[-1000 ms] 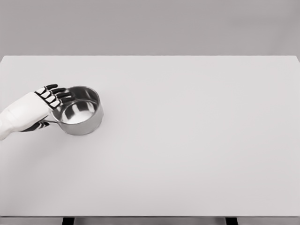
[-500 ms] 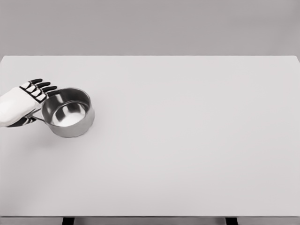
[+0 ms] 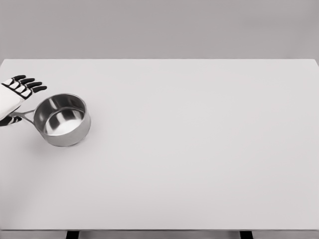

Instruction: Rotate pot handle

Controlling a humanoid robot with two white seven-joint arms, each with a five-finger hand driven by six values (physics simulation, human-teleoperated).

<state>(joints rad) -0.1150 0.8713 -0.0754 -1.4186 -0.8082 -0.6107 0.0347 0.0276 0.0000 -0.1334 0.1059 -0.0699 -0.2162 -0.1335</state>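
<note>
A shiny steel pot (image 3: 62, 120) stands upright near the table's left edge. Its thin handle (image 3: 24, 115) points left, towards the picture's edge. My left hand (image 3: 14, 102) comes in from the left edge at the handle's outer end. Its four fingers (image 3: 27, 83) stretch out straight above the handle, left of the pot's rim. The dark thumb (image 3: 10, 121) lies under the handle, so the handle sits between thumb and palm. The right arm does not show.
The white table (image 3: 199, 149) fills the view, with its left edge close to the hand and the front edge at the bottom. Two dark legs (image 3: 73, 234) show under the front edge.
The hand has moved left and away, dragging the pot left with it. The handle has swung from lower left to straight left. The fingers no longer overlap the rim.
</note>
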